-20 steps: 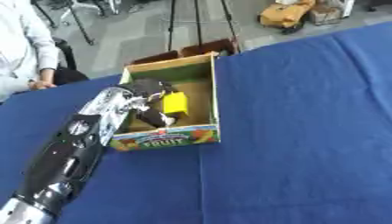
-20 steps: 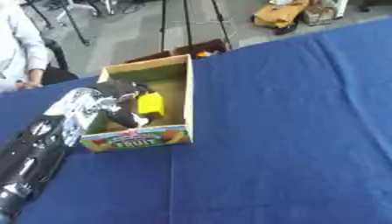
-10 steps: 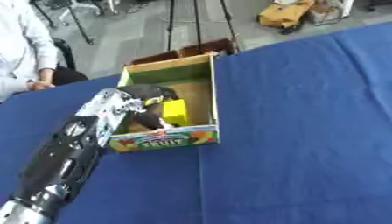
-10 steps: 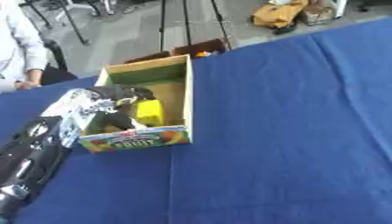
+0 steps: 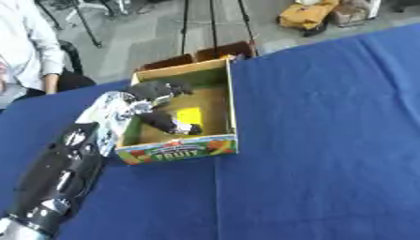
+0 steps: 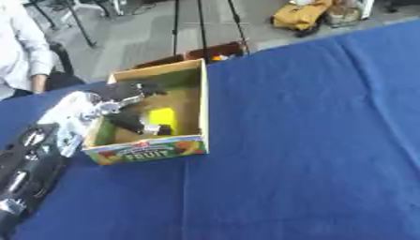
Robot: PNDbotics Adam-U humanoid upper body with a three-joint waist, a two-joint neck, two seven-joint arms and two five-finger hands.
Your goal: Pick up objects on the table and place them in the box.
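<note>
A cardboard fruit box [image 5: 179, 149] with green inner walls stands on the blue table [image 5: 328, 140], left of centre. A small yellow object [image 5: 190, 115] lies on the box floor. My left arm comes up from the lower left, and my left hand [image 5: 146, 90] reaches over the box's left wall. Its dark fingers [image 6: 131, 89] are spread inside the box and the thumb [image 5: 164, 123] is lower down. The yellow object lies just right of the hand, between fingers and thumb, and they are not closed on it. My right hand is out of sight.
A person in a white sleeve [image 5: 33, 47] sits at the table's far left edge. Beyond the far edge are tripod legs [image 5: 212, 23], a brown open box [image 5: 205, 54] on the floor and a yellow bag [image 5: 308, 14]. Bare blue cloth spreads right of the fruit box.
The fingers of my left hand have spread apart inside the box. The yellow object has come down from the hand onto the box floor. The arm has barely moved.
</note>
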